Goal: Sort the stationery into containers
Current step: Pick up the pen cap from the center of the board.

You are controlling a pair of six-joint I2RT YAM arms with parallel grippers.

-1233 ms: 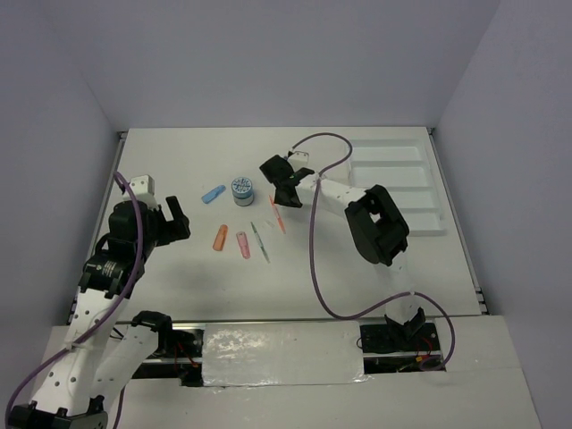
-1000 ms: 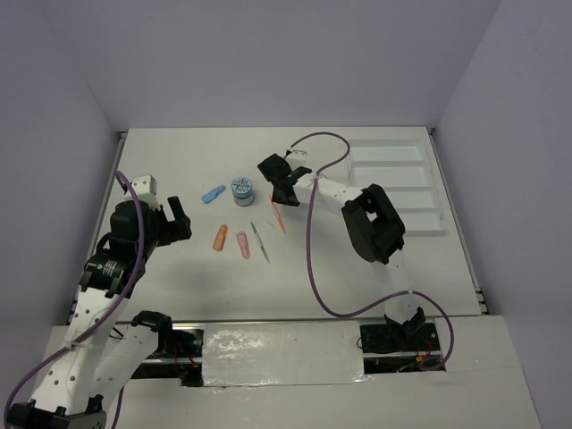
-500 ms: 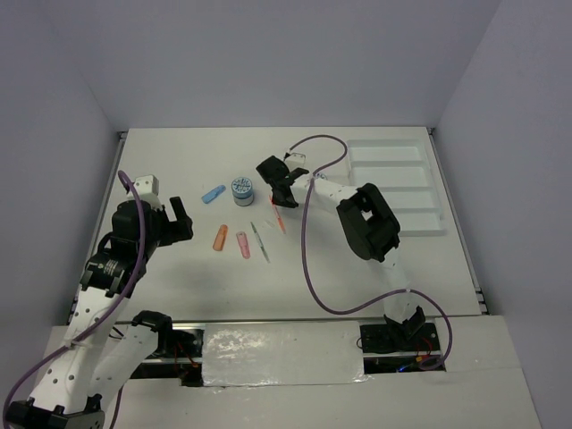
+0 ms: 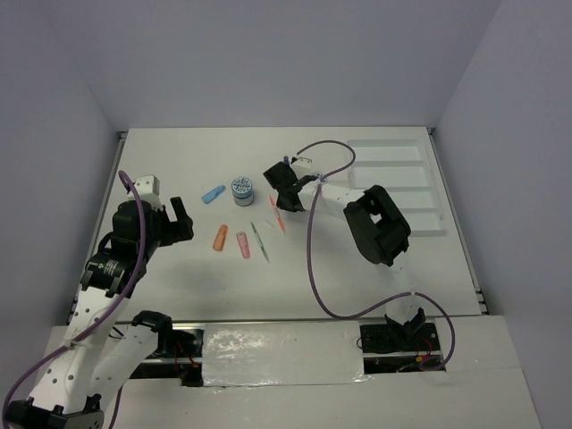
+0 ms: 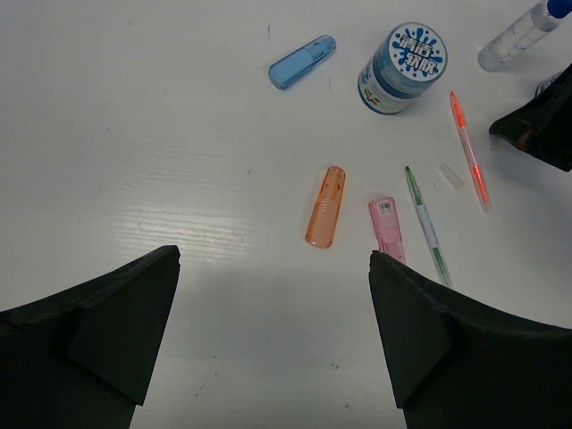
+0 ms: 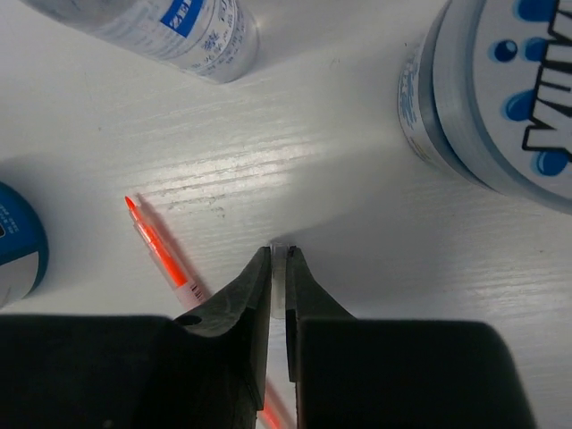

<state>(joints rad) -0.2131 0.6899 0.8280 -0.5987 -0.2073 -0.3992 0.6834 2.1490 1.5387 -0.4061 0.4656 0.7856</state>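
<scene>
My right gripper hangs low over the table, jaws closed to a narrow slit with a thin clear sliver in it. I cannot tell if it is a held piece. The orange-red pen runs under its left finger. A blue-grey jar, the clear bottle and a second blue-topped round thing surround it. My left gripper is open and empty, above bare table near the orange stub, pink stub, green pen and blue stub.
The white divided tray lies at the far right, behind the right arm. A small clear cap lies between the two pens. A purple cable loops over the table beside the right arm.
The right gripper crept left towards the jar, then shifted slightly back right and turned. The left arm has hardly moved, and the loose items lie where they were.
</scene>
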